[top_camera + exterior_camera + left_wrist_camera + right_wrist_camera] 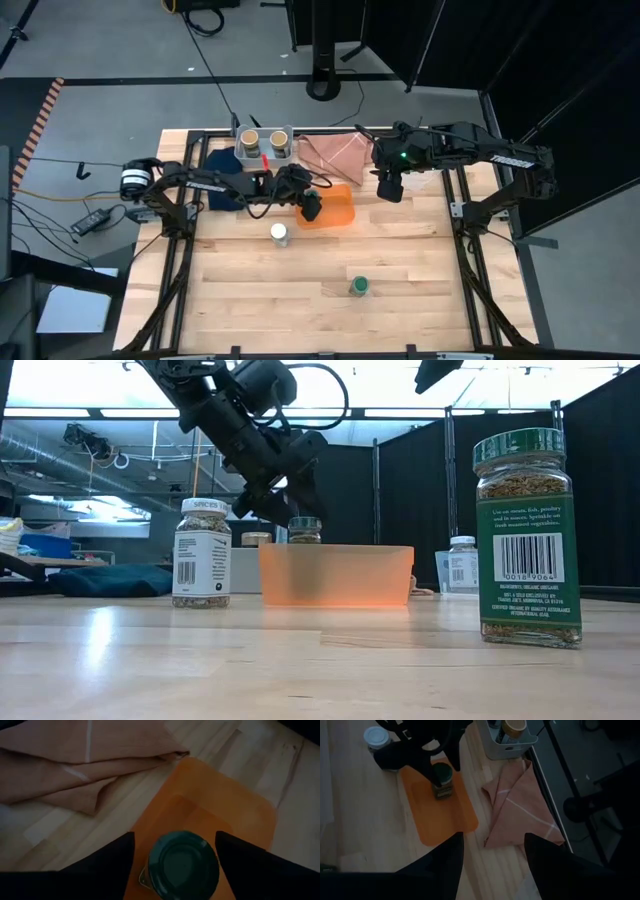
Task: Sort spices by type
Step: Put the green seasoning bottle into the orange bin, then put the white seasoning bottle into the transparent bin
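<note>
The left end effector hangs over the far-left part of the translucent orange tray, its two dark fingers set either side of a green-capped jar. From the right wrist view the jar stands upright inside the tray; whether the pads actually press its glass I cannot quite tell, though they sit close against it. The tray is smooth plastic, rectangular with rounded corners and a low wall.

Just beside the tray, toward the near edge, a white-capped jar stands alone on the pale wooden bench, paper label wrapped round it. Well apart, near the front, the second green-capped jar stands with open planks all round it. In the low view a further white-capped jar shows far off behind the tray's right end.

At the back edge sits the pale grey bin, a small boxy tub with two tan-capped jars side by side inside. A folded salmon cloth lies soft and creased next to it, and a dark blue cloth lies under the left arm.

The right end effector hovers above the bench past the tray's right edge, fingers partly open and empty.
</note>
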You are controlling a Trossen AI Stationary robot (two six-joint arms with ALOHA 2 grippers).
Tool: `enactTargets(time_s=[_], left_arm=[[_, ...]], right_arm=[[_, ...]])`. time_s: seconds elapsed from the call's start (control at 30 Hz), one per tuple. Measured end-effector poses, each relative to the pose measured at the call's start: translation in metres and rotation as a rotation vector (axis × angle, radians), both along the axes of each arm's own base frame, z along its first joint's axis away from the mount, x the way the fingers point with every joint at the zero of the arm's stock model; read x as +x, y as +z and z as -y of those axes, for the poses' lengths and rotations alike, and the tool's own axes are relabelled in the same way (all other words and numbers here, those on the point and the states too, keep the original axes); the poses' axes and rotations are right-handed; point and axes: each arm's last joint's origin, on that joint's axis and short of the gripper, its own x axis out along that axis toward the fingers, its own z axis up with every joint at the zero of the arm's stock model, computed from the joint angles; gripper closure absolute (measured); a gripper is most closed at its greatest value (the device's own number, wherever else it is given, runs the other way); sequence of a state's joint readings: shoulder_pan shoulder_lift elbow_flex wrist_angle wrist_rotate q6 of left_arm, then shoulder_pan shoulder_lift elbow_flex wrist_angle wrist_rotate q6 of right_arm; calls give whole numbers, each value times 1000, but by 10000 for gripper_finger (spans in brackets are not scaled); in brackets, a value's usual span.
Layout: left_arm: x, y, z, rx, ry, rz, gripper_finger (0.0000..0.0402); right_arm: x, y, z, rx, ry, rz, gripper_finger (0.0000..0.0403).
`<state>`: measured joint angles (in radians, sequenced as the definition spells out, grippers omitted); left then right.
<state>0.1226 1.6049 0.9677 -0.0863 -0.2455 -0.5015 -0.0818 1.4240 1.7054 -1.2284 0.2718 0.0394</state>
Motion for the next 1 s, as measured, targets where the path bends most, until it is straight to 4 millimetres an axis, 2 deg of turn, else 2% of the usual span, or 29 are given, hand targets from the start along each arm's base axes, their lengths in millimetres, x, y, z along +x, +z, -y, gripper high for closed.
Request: enactTargets(time_s=[0.27,0.47,0.67,1.0], left_arm=[[-4,8,1,-1,-4,12,112],[-9,29,1,21,-23,25,112],[-12,69,2,72,-96,20,112],[-16,152,10,168,-202,73,112]], right_arm=[[0,0,0,-4,12,-4,180],[0,0,0,8,20,0,153],[1,0,-5,82,76,11,121],[5,2,-40,121,177,53,110]])
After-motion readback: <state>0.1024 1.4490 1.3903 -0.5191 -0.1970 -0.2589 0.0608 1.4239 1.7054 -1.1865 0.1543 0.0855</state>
